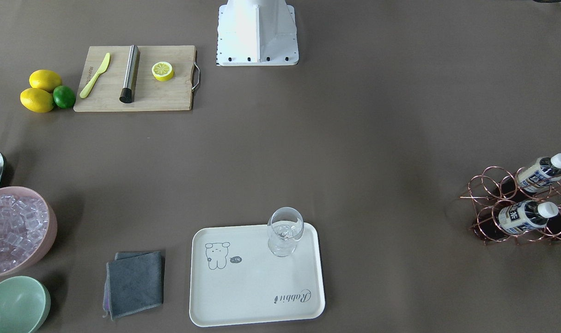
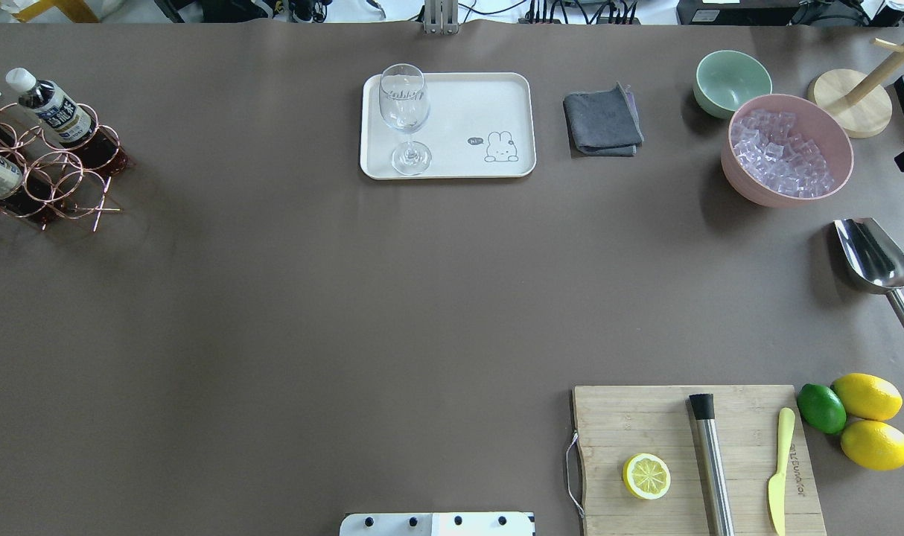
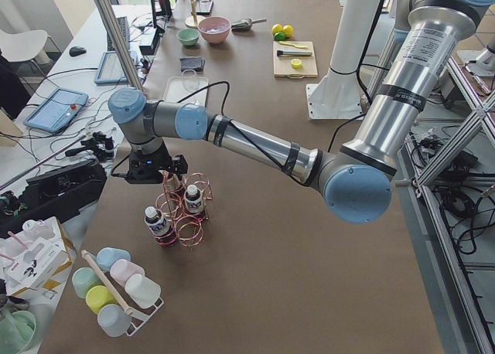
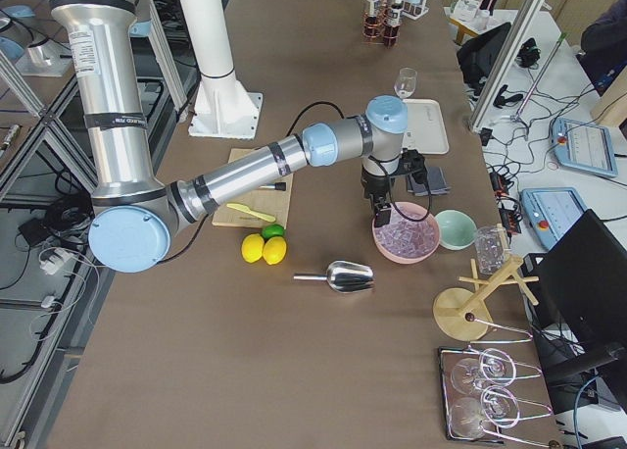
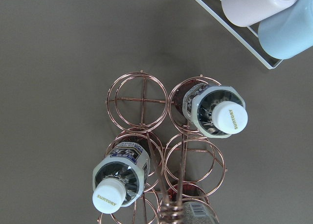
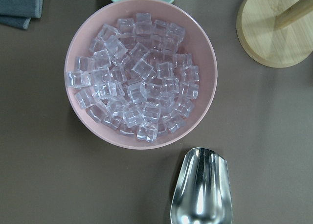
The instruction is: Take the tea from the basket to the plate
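Three bottles of tea are sitting in the basket (image 1: 489, 184), which is standing at the 3 o'clock edge of the bench (image 1: 354, 138) in the front-facing view. There the upper tea bottle (image 1: 539, 172) and the lower tea bottle (image 1: 523, 216) are both standing upright in their wire rings. Their long axes appear to run from 8 o'clock to 2 o'clock, with the white caps pointing to 2 o'clock and the dark bases sunk into the rack.

In the left wrist view the bottles are showing almost end-on, with their caps facing up at the lens. One is sitting at 3 o'clock from the frame's middle and another at 7 o'clock. The third tea bottle (image 5: 196, 212) is peeking in at 6 o'clock beside the coiled handle (image 5: 172, 210).

In the exterior left view the left hand (image 3: 158, 171) is hanging directly over the basket, just above the caps. I cannot tell whether it is touching one. Its fingers are spread wide and are not holding anything.

The plate (image 1: 257, 282) is lying at 6 o'clock in the front-facing view, well apart from the basket. A glass (image 1: 285, 230) is standing upright near its 1 o'clock corner.

In the exterior right view the right hand (image 4: 381, 215) is hovering over the pink bowl (image 4: 421, 248) of ice. It is wide open too.
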Tool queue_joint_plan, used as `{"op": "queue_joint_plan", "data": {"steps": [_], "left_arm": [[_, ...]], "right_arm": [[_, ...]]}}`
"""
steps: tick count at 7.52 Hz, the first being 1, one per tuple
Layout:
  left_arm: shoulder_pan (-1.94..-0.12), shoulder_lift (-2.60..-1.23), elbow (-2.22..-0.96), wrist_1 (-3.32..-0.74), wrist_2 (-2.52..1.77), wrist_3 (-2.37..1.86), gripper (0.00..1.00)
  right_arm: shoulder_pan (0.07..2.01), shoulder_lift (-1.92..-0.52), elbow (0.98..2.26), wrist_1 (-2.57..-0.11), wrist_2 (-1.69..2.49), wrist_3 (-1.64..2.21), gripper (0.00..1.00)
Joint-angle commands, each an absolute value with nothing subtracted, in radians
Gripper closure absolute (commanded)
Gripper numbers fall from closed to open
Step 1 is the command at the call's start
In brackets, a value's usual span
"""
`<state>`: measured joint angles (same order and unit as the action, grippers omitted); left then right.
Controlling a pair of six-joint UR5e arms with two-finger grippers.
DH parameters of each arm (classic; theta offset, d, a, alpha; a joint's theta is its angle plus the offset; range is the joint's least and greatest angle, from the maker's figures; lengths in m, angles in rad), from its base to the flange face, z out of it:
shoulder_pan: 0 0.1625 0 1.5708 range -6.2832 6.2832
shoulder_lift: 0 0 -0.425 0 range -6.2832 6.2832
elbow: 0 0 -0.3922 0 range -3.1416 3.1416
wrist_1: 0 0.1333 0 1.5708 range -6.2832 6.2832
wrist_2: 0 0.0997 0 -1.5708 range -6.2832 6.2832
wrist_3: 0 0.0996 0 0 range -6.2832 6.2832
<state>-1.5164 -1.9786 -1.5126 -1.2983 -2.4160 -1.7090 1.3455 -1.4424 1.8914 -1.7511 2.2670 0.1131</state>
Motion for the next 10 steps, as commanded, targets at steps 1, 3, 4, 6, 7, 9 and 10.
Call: {"op": "queue_joint_plan", "data": {"steps": [1,3,4,6,7,9,10], "left_arm": [[-1.482,-1.936,-1.567,-1.319,-2.416,-1.726,0.32],[-1.480,-1.934,-1.577,-1.324,-2.418,-1.726,0.65],[-1.482,-1.916,-1.600,-1.322,-2.419,-1.727,0.99],[-1.483,-1.907,-1.606,-1.322,-2.415,-1.721,1.00],[-1.491,-1.908,-1.608,-1.321,-2.414,-1.720,1.00],[-1.549,-1.993,-1.623,-1.138,-2.436,-1.727,1.00],[-1.549,-2.040,-1.685,-1.023,-2.427,-1.733,1.00]], "right_arm": [[1.344,-1.447,1.888,-1.752,2.260,0.114,0.00],[1.342,-1.450,1.888,-1.752,2.258,0.115,0.00],[1.341,-1.451,1.888,-1.752,2.258,0.114,0.00],[1.341,-1.453,1.888,-1.752,2.258,0.115,0.00],[1.341,-1.453,1.888,-1.752,2.260,0.115,0.00],[1.341,-1.453,1.890,-1.752,2.260,0.115,0.00],[1.341,-1.453,1.890,-1.752,2.260,0.115,0.00]]}}
